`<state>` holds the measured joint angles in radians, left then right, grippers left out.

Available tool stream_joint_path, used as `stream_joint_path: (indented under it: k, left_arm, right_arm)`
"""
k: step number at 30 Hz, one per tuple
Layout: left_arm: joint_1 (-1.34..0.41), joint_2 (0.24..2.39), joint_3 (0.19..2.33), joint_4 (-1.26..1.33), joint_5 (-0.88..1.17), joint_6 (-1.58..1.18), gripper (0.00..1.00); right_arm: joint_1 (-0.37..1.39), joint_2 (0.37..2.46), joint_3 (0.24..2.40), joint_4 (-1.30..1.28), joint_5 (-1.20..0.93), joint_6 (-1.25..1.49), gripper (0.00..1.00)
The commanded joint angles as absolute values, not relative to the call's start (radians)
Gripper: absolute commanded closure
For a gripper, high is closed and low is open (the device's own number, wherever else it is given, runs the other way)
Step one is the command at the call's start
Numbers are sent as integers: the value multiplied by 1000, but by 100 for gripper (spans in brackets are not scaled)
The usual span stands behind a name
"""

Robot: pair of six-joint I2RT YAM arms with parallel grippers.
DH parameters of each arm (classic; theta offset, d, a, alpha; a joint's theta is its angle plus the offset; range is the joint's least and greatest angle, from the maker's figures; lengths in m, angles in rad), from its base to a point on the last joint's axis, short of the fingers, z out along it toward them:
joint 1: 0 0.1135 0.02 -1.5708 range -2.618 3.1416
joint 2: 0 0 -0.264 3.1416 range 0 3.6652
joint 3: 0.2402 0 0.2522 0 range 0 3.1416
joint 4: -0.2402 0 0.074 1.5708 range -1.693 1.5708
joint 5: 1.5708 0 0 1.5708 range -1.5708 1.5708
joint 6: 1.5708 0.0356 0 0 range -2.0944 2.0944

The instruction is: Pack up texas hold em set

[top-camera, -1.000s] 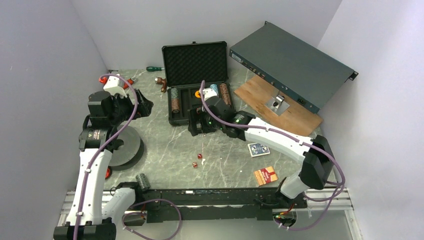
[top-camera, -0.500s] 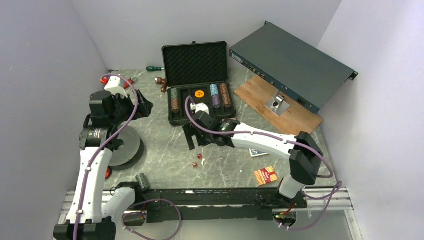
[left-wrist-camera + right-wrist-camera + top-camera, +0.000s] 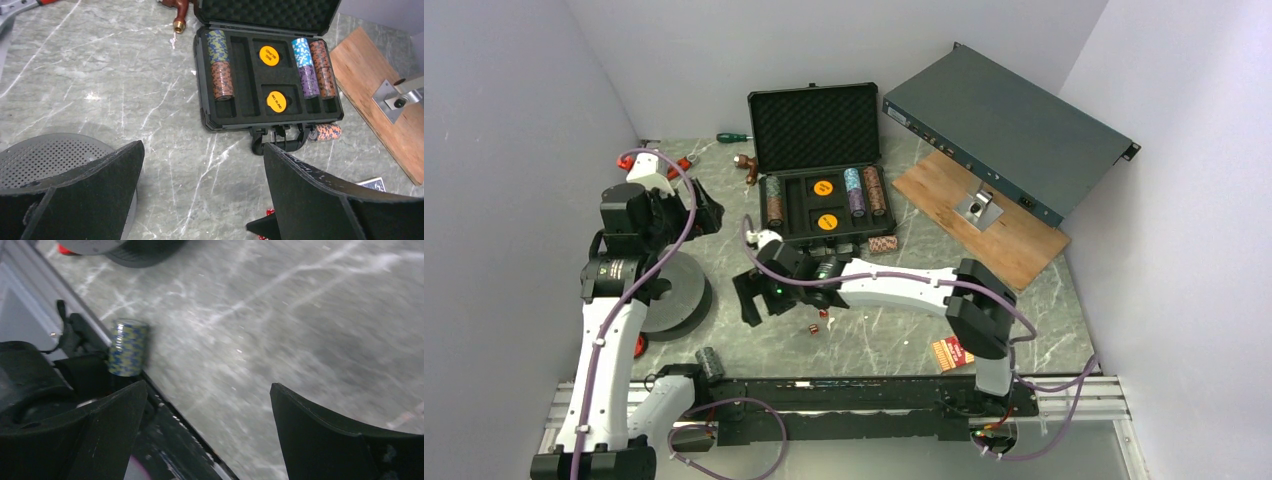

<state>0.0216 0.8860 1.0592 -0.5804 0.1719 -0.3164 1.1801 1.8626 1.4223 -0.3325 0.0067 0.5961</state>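
Observation:
The black case [image 3: 819, 165] lies open at the back, its foam lid upright; it also shows in the left wrist view [image 3: 270, 80]. Chip stacks [image 3: 220, 65] and two orange discs [image 3: 275, 100] sit in its slots. A loose chip stack [image 3: 882, 243] lies by the handle. Red dice [image 3: 819, 320] lie mid-table. A red deck [image 3: 951, 350] lies near the front right. A blue-yellow chip stack [image 3: 128, 348] stands at the front edge. My right gripper [image 3: 749, 295] is open and empty, low over the table left of the dice. My left gripper [image 3: 699, 210] is open and empty, held high at the left.
A long grey-green rack box [image 3: 1009, 115] leans at the back right over a wooden board [image 3: 1024, 240]. A grey round disc [image 3: 669, 290] lies at the left. A green-handled screwdriver [image 3: 732, 137] and a copper fitting [image 3: 746, 165] lie left of the case.
My right arm has swung from the front of the case leftward and nearer, past the dice. The case's front is now uncovered. My left arm has hardly moved.

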Motion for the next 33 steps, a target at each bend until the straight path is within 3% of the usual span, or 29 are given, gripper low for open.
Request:
stream_joint_path:
  k: [1,19,33]
  left_arm:
    - [17,855,1118,-588,112,-330,3]
    - [15,852,1442,-823,3,-360,0]
    - [15,787,1471,-821,19,-332,0]
  right_arm:
    - [1219,1952,1574,-280,-74,614,3]
    - [1289,2230,1859,-305,-115,719,8]
    - [1355,2343,2016,-478,23,765,16]
